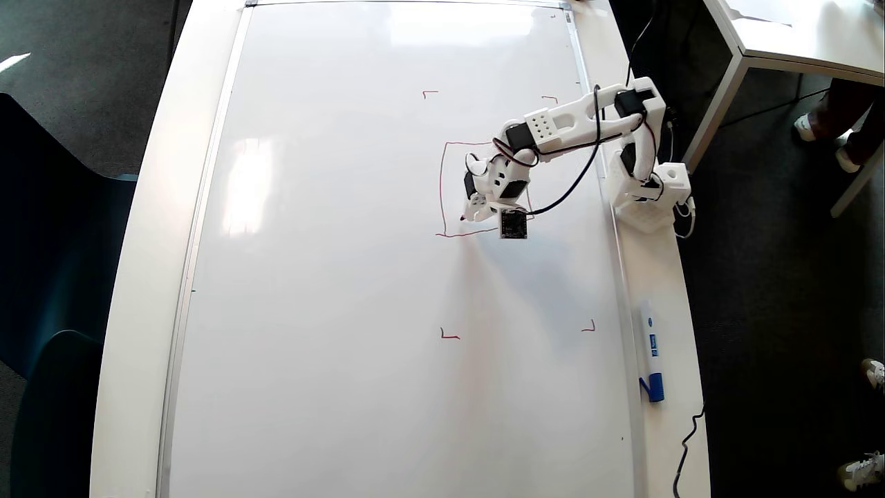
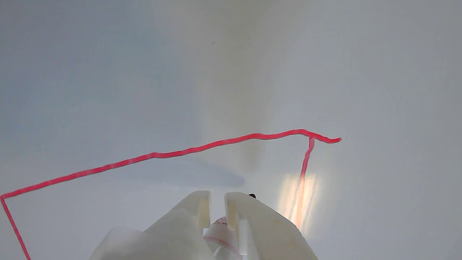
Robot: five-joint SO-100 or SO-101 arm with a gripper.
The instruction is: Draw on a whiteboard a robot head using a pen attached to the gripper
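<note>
Hand (image 1: 469,216) clamps pen (image 2: 220,231) inside red square outline (image 1: 441,187) on whiteboard (image 1: 332,277)

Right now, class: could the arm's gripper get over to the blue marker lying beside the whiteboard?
Probably not easily. The blue marker lies on the table edge with nothing around it, but the gripper is over the red square, closed around a pen, so it has no free grip.

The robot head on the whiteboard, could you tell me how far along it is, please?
Done: a red square outline on the whiteboard, the head's frame. In hand: the gripper clamps the pen, its tip near the lower left corner inside. Left: no eyes, mouth or other features show yet.
</note>
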